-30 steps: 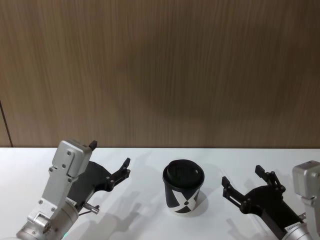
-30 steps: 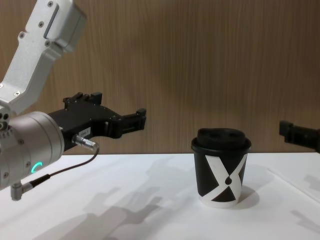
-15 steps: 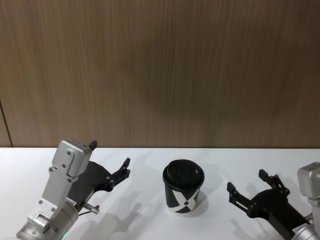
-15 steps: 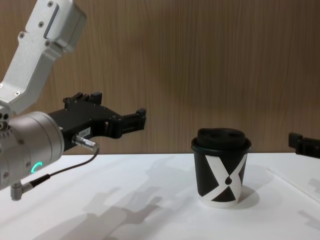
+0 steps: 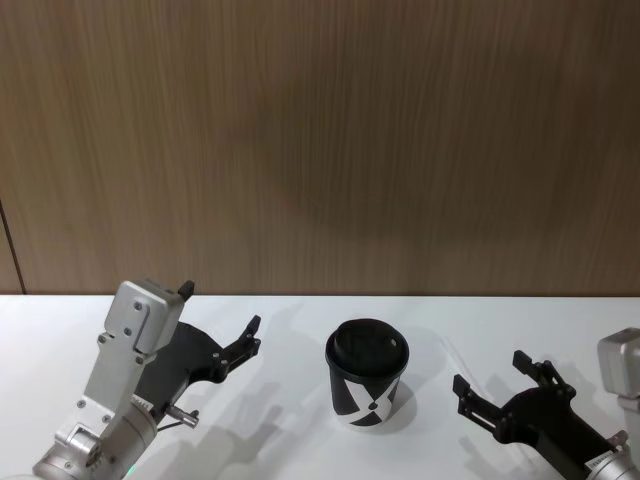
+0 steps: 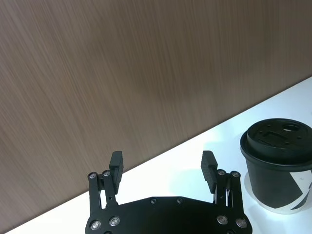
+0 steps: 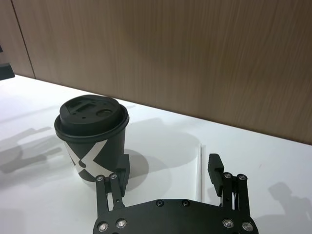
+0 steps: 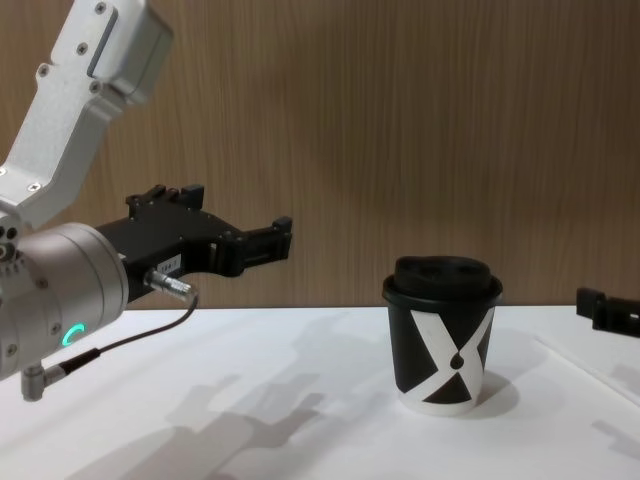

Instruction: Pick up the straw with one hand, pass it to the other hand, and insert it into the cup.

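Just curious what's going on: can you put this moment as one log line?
left gripper open, left of cup | right gripper open, near straw | straw flat on table, right of cup

Lidded cup [image 5: 366,386] stands upright at lower centre on the white table [image 5: 60,330], left gripper [image 5: 220,308] spread wide at lower left, right gripper [image 5: 490,372] spread at lower right, wooden wall [image 5: 320,150] across the top.

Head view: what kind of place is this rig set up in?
Probably a lab or demo bench, not a real café: a white table against a wood-panel wall, a lidded black cup with a straw lying beside it, and the open left gripper and right gripper flanking the cup.
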Robot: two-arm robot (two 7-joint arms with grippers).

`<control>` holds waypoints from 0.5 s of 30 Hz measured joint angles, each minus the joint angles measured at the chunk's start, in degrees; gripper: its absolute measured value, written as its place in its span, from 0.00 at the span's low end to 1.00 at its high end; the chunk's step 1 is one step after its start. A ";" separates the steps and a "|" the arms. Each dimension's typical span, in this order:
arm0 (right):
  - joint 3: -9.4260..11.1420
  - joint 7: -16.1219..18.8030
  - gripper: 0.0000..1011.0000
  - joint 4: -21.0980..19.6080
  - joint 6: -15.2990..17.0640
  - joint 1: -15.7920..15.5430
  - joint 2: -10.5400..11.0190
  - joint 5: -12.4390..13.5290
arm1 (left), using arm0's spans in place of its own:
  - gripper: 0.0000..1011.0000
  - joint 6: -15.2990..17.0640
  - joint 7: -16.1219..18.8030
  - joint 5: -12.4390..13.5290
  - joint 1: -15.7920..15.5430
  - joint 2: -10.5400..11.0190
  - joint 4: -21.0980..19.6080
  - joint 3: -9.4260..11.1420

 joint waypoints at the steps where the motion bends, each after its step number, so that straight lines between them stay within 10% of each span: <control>1: 0.00 0.22 0.99 0.15 0.04 0.04 0.03 0.12 | 0.99 0.00 0.00 0.00 0.00 0.00 0.00 0.00; 15: -0.70 3.26 0.99 3.13 -0.14 1.01 1.59 0.20 | 0.99 0.00 0.00 0.00 0.00 0.00 0.00 0.00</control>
